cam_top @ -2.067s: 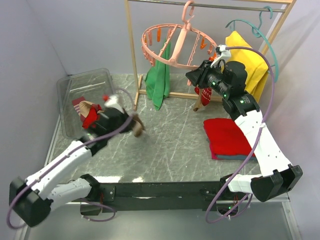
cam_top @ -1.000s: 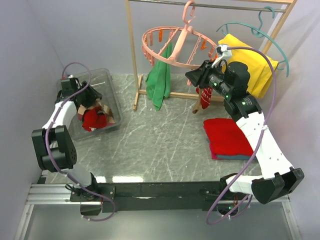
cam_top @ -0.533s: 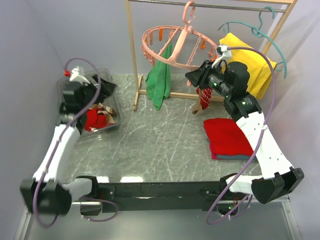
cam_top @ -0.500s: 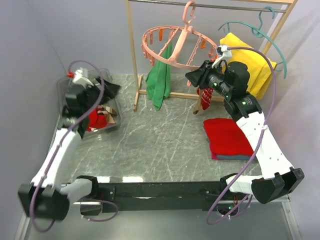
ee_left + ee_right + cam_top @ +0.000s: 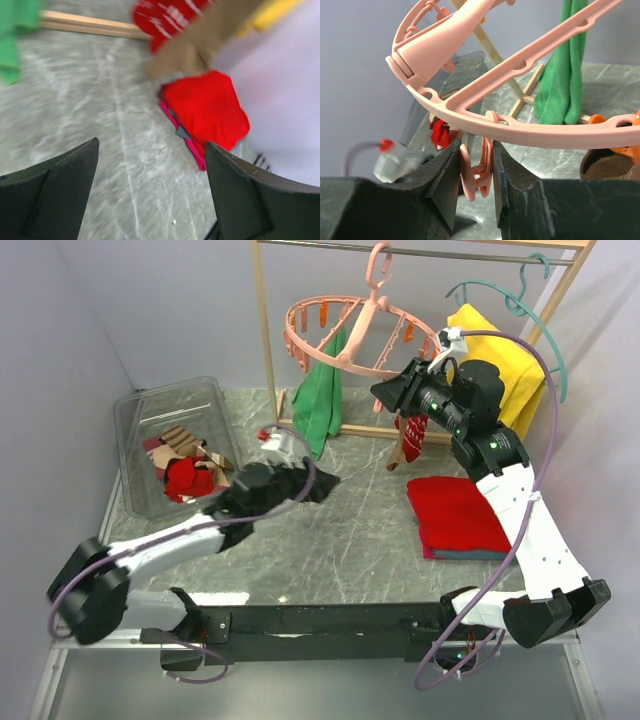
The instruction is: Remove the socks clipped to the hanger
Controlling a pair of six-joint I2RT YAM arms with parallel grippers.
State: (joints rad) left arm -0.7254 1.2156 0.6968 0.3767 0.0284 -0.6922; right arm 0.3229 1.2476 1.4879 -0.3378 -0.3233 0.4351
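Sock (image 5: 170, 14) print maybe text, tool (image 5: 476, 162) pinching peg (image 5: 471, 181)

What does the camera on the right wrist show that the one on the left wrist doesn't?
Only the right wrist view shows the hanger, with the right fingers pinched on a pink peg hanging from its ring. Only the left wrist view shows the folded red cloth lying on the table, and the left fingers spread wide with nothing between them. Both views show the green cloth and a tan sock hanging.
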